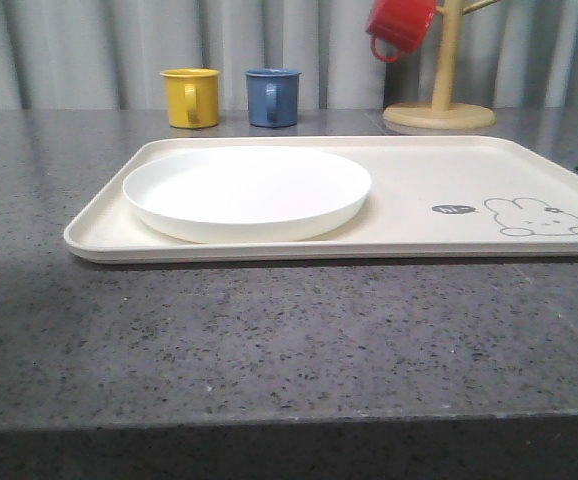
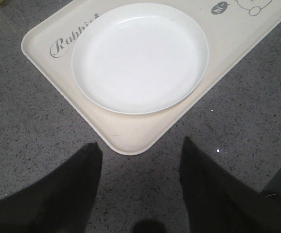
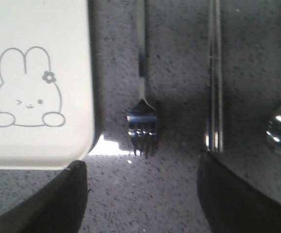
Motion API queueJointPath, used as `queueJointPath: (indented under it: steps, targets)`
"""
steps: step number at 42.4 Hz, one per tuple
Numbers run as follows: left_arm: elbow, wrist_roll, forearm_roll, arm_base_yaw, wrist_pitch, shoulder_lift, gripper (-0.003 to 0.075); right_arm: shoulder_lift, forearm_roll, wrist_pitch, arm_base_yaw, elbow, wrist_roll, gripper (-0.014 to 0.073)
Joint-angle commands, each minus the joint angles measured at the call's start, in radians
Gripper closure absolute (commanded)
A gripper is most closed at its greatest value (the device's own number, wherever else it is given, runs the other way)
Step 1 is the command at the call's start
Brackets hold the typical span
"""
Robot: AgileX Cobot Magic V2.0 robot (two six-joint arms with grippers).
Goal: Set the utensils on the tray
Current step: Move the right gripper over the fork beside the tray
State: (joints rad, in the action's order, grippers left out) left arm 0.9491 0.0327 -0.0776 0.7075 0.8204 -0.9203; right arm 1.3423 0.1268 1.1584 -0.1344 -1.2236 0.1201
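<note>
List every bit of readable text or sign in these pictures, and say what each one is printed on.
"Rabbit": grey script on the cream tray, beside the white plate; the last letters are partly hidden by the plate's rim.
Dark speech bubble on the tray, next to the line-drawn bunny: light lettering inside, reading "hi~".
Nothing readable shows on the mugs or cutlery.

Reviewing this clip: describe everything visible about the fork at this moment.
The fork is slim, shiny silver metal with four tines and a long straight handle that runs out of the right wrist view. It lies flat on the dark speckled countertop, not on the tray, just beside the tray's corner by the bunny print. A pair of metal chopsticks lies parallel on its other side, apart from it. The right gripper is open with the tines beyond its fingertips, not touching.
</note>
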Motion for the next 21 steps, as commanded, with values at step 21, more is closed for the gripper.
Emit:
queueJointPath:
  steps: [21]
  targets:
    - [0.024,-0.013,-0.001,0.006,-0.067,0.012,0.0352,0.283,-0.094,-0.029,0.043,-0.172,0.001,0.0085]
